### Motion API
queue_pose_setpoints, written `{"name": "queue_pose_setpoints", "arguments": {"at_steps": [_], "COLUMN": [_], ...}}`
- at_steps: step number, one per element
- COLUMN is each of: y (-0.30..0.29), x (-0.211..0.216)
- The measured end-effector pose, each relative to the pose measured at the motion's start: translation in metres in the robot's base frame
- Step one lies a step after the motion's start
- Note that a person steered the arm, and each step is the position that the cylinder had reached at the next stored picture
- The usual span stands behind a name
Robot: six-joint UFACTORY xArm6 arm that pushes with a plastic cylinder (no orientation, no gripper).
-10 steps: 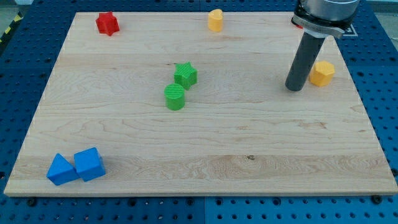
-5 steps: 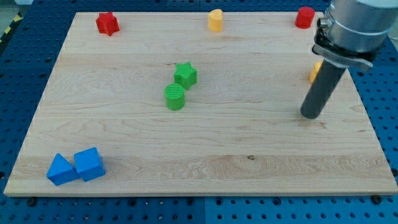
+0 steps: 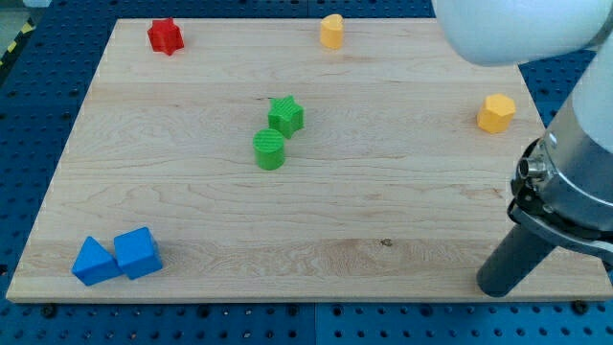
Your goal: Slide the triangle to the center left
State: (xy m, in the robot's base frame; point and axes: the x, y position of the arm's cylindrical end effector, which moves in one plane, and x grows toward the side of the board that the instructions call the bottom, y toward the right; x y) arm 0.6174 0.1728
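- A light wooden board (image 3: 316,220) rests on a blue perforated table (image 3: 19,96).
- The blue triangle (image 3: 93,262) sits at the board's bottom-left corner, touching a blue cube (image 3: 138,252).
- My tip (image 3: 498,286) stands at the bottom-right edge, well apart from every block; the rod carries no jaws.

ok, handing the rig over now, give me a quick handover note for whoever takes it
My tip is down near the board's bottom right edge, touching no block.
The blue triangle sits at the bottom left corner, against the blue cube on its right.
Done: nothing, the triangle is not at the center left.
Left: cross the board to the triangle, get below it, push it up the left side to mid height. The cube may come along.
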Motion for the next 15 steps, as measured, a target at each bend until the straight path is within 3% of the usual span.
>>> {"name": "queue_pose_setpoints", "arguments": {"at_steps": [7, 10, 11, 12, 13, 15], "y": [-0.204, -0.242, -0.277, -0.356, -0.382, -0.399], "x": [0.001, 0.001, 0.001, 0.001, 0.001, 0.000]}}
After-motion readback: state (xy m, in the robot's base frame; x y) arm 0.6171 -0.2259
